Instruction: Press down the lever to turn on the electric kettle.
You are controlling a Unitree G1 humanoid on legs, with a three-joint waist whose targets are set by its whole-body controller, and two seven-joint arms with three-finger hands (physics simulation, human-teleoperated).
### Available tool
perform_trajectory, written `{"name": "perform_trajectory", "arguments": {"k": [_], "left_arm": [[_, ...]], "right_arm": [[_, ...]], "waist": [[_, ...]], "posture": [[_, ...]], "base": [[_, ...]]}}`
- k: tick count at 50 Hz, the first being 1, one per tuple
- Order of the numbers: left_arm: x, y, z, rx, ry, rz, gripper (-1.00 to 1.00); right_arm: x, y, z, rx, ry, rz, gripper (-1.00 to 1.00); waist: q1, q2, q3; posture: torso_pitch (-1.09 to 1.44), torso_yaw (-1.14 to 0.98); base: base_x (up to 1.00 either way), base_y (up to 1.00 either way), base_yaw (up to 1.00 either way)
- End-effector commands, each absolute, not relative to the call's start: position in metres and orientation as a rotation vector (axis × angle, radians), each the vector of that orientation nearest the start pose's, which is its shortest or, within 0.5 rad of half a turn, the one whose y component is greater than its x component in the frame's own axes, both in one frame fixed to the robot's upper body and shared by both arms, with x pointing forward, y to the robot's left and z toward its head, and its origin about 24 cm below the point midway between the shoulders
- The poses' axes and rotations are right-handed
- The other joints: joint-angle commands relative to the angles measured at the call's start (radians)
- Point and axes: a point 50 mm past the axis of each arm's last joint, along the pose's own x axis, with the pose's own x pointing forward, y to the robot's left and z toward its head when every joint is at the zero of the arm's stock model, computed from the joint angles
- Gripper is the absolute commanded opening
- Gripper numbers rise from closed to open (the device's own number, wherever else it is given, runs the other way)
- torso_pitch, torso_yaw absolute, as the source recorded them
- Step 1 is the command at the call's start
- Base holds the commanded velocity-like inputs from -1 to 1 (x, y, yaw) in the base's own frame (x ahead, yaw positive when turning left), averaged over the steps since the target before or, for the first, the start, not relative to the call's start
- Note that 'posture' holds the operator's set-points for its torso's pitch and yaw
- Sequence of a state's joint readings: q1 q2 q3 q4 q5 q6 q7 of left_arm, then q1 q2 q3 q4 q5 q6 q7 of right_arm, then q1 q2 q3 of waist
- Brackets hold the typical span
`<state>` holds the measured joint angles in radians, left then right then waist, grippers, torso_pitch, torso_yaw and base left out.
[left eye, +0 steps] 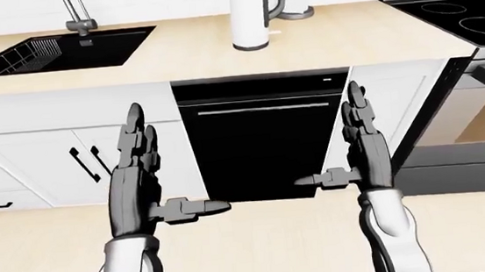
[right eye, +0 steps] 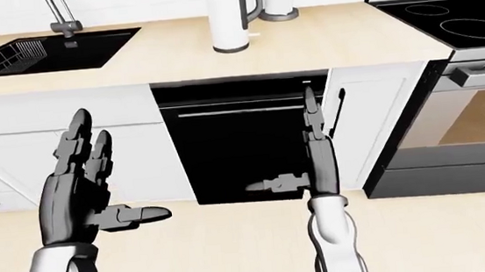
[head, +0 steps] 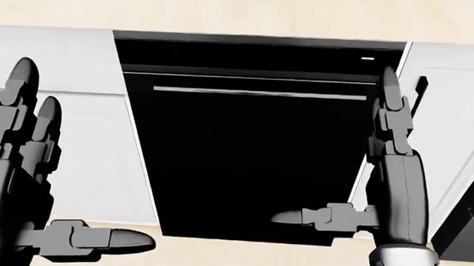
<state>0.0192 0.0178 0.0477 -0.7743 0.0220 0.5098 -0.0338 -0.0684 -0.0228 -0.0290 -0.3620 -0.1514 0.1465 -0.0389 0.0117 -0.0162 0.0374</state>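
A tall white electric kettle (left eye: 250, 13) with a grey handle stands on the beige counter (left eye: 191, 54) at the top middle of the left-eye view; its top is cut off and the lever shows as a small white tab at the right of its base. My left hand (left eye: 141, 178) and my right hand (left eye: 360, 149) are both open and empty, fingers pointing up, thumbs turned inward. They hang well below the counter edge, before the black dishwasher (left eye: 265, 140). The kettle also shows in the right-eye view (right eye: 230, 15).
A black sink (left eye: 54, 53) with a grey faucet lies at the counter's left. A black cooktop (left eye: 465, 17) and an oven (left eye: 479, 122) stand at the right. A grey-based white object (left eye: 295, 11) stands behind the kettle. White cabinets (left eye: 51, 159) flank the dishwasher.
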Motion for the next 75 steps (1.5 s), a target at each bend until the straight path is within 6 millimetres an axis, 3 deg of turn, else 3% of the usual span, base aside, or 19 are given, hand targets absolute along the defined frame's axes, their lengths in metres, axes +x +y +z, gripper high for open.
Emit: {"name": "perform_trajectory", "arguments": {"k": [1, 7, 11, 13, 14, 16, 23, 27, 37, 41, 42, 44, 50, 54, 55, 57, 63, 66, 75], "left_arm": [[0.213, 0.158, 0.176, 0.047, -0.329, 0.013, 1.00], [0.213, 0.158, 0.176, 0.046, -0.330, 0.013, 1.00], [0.212, 0.158, 0.176, 0.047, -0.330, 0.012, 1.00], [0.212, 0.157, 0.176, 0.047, -0.330, 0.012, 1.00], [0.212, 0.157, 0.176, 0.046, -0.330, 0.012, 1.00], [0.211, 0.157, 0.177, 0.047, -0.331, 0.012, 1.00], [0.212, 0.157, 0.176, 0.047, -0.330, 0.009, 1.00], [0.212, 0.157, 0.176, 0.046, -0.330, 0.010, 1.00], [0.212, 0.157, 0.177, 0.045, -0.331, 0.010, 1.00], [0.212, 0.157, 0.176, 0.044, -0.331, 0.010, 1.00], [0.213, 0.157, 0.176, 0.044, -0.330, 0.010, 1.00], [0.212, 0.157, 0.176, 0.044, -0.330, 0.009, 1.00], [0.213, 0.157, 0.176, 0.043, -0.328, 0.009, 1.00], [0.212, 0.157, 0.177, 0.043, -0.329, 0.009, 1.00], [0.212, 0.157, 0.177, 0.043, -0.329, 0.010, 1.00], [0.211, 0.157, 0.178, 0.042, -0.331, 0.009, 1.00], [0.210, 0.157, 0.180, 0.042, -0.333, 0.010, 1.00], [0.210, 0.157, 0.180, 0.042, -0.335, 0.010, 1.00], [0.211, 0.157, 0.180, 0.039, -0.337, 0.010, 1.00]], "right_arm": [[0.252, -0.159, 0.144, -0.166, -0.368, -0.103, 1.00], [0.253, -0.159, 0.144, -0.164, -0.368, -0.101, 1.00], [0.253, -0.159, 0.144, -0.161, -0.367, -0.098, 1.00], [0.252, -0.159, 0.144, -0.161, -0.368, -0.099, 1.00], [0.253, -0.159, 0.144, -0.161, -0.367, -0.099, 1.00], [0.252, -0.159, 0.144, -0.160, -0.367, -0.098, 1.00], [0.252, -0.158, 0.144, -0.157, -0.367, -0.092, 1.00], [0.251, -0.158, 0.145, -0.157, -0.368, -0.091, 1.00], [0.251, -0.160, 0.146, -0.156, -0.372, -0.094, 1.00], [0.251, -0.159, 0.146, -0.156, -0.372, -0.093, 1.00], [0.251, -0.159, 0.145, -0.156, -0.371, -0.092, 1.00], [0.251, -0.159, 0.146, -0.155, -0.373, -0.092, 1.00], [0.250, -0.158, 0.147, -0.156, -0.376, -0.088, 1.00], [0.249, -0.159, 0.148, -0.156, -0.380, -0.089, 1.00], [0.250, -0.159, 0.149, -0.156, -0.381, -0.090, 1.00], [0.249, -0.159, 0.150, -0.156, -0.383, -0.091, 1.00], [0.248, -0.162, 0.152, -0.156, -0.386, -0.098, 1.00], [0.247, -0.165, 0.154, -0.154, -0.390, -0.106, 1.00], [0.247, -0.164, 0.154, -0.151, -0.393, -0.106, 1.00]], "waist": [[-0.003, 0.000, -0.012], [-0.014, -0.007, -0.017], [-0.019, 0.040, 0.002], [-0.019, 0.096, -0.021], [-0.007, 0.061, -0.013], [-0.003, 0.083, -0.003], [0.000, 0.025, -0.002], [-0.001, -0.060, -0.022], [-0.012, 0.020, -0.003], [-0.016, 0.110, -0.016], [-0.005, 0.067, -0.013], [-0.005, 0.080, -0.012], [0.001, 0.025, -0.010], [0.001, -0.061, -0.020], [-0.011, -0.019, -0.017], [-0.011, -0.034, -0.014], [-0.014, 0.025, -0.001], [-0.018, 0.100, -0.020], [-0.001, 0.031, -0.010]], "posture": [[0.00, 0.00], [0.00, 0.00], [0.00, 0.00], [0.00, 0.00], [0.00, 0.00], [0.00, 0.00], [0.00, 0.00], [0.00, 0.00], [0.00, 0.00], [0.00, 0.00], [0.00, 0.00], [0.00, 0.00], [0.00, 0.00], [0.00, 0.00], [0.00, 0.00], [0.00, 0.00], [0.00, 0.00], [0.00, 0.00], [0.00, 0.00]], "base": [[0.12, 0.00, 0.00], [0.12, 0.00, 0.00], [0.13, 0.00, 0.00], [0.13, 0.00, 0.00], [0.13, 0.00, 0.00], [0.13, 0.00, 0.00], [0.13, 0.00, 0.00], [0.13, 0.00, 0.00], [0.13, 0.00, 0.00], [0.13, 0.00, 0.00], [0.13, 0.00, 0.00], [0.13, 0.00, 0.00], [0.13, 0.00, 0.00], [0.13, 0.00, 0.00], [0.13, 0.00, 0.00], [0.13, 0.00, 0.00], [0.13, 0.00, 0.00], [0.14, 0.00, 0.00], [0.13, 0.00, 0.00]]}}
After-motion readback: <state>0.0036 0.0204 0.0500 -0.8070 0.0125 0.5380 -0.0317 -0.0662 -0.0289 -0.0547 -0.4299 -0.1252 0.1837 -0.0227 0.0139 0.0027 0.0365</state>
